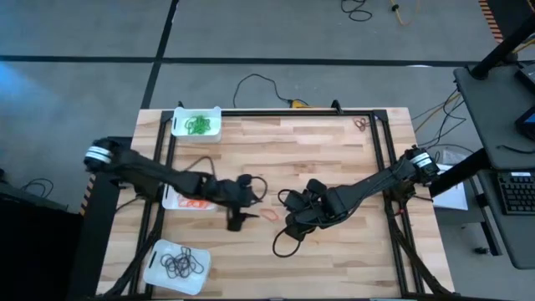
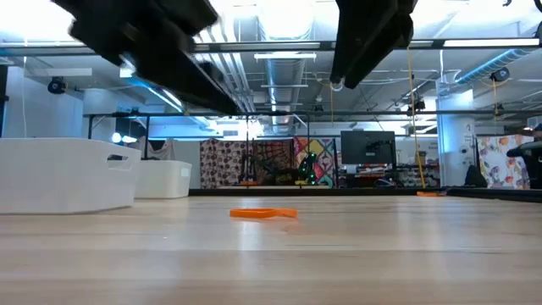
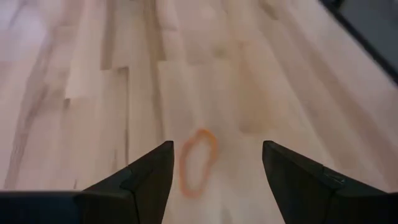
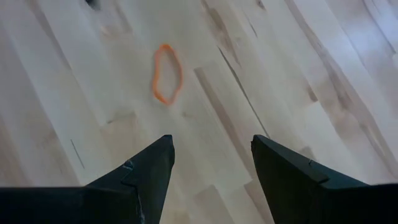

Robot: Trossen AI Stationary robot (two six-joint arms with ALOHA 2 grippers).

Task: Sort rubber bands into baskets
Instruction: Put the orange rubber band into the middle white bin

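Observation:
One orange rubber band (image 1: 269, 213) lies flat on the wooden table between my two grippers; it also shows in the low view (image 2: 262, 213). My left gripper (image 1: 253, 203) hovers open just left of it, with the band (image 3: 198, 162) lying between its fingertips (image 3: 217, 162), untouched. My right gripper (image 1: 291, 219) is open and empty to the band's right, and the band (image 4: 166, 73) lies ahead of its fingers (image 4: 211, 155). Three white baskets stand on the left: one with green bands (image 1: 196, 124), one with orange bands (image 1: 188, 201), one with black bands (image 1: 177, 265).
A few small reddish bands (image 1: 360, 124) lie near the table's far right corner. Black cables (image 1: 284, 242) loop from my right gripper, above the table. A dark frame rail (image 1: 292, 112) runs along the far edge. Two baskets (image 2: 63, 174) show at the left in the low view.

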